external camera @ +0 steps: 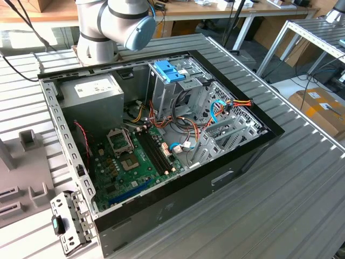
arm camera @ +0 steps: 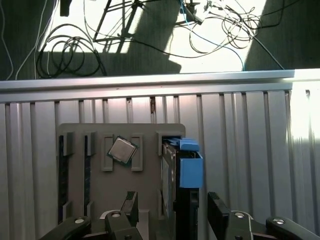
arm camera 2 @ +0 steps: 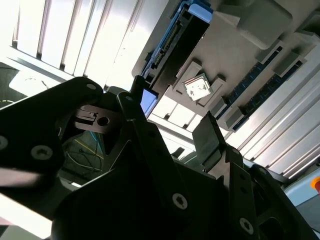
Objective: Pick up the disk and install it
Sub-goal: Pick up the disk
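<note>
Open hand [arm camera: 172, 197] in the first wrist view, two black fingers [arm camera: 131, 202] spread wide, gripping nothing. Between those fingers and further off, the disk [arm camera: 184, 172], standing on edge in a slot of a grey holder [arm camera: 110, 190], blue plastic piece facing the camera; apparently touched by neither finger, though hard to judge from this angle. Beside the disk in the same holder, a square silver processor chip [arm camera: 122, 150] and dark memory sticks [arm camera: 62, 175] upright in narrow slots. Holder resting on a slatted metal bench [arm camera: 240, 150]. In the exterior view, an open computer case [external camera: 178, 199] on the bench, green motherboard [external camera: 129, 167] exposed, light-blue tray [external camera: 168, 70] atop its drive cage, grey power-supply box [external camera: 89, 94] in one corner.
</note>
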`<state>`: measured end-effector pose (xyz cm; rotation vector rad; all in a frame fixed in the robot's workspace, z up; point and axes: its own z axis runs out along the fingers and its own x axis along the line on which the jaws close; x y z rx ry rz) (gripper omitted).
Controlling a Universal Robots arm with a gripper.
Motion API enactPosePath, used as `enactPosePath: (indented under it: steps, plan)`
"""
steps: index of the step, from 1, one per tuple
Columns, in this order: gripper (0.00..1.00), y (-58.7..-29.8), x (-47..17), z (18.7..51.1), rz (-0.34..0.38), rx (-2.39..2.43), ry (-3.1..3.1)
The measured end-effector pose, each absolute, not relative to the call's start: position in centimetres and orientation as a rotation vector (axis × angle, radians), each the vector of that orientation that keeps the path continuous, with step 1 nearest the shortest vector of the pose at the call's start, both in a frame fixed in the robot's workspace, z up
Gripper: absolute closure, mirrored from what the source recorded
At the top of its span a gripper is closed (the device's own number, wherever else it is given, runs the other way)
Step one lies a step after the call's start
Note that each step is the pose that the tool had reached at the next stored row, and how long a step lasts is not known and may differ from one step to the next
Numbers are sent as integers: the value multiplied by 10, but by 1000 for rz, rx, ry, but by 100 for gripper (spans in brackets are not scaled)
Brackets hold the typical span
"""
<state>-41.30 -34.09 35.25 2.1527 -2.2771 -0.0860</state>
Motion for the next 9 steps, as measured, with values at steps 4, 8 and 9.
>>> enactPosePath:
  steps: [4, 8, 9]
  plan:
    - [34, -338, -417, 351, -91, 2154, -2280]
    - [34, -334, -419, 348, -95, 2156, -2282]
    - [34, -334, -419, 347, -95, 2156, -2282]
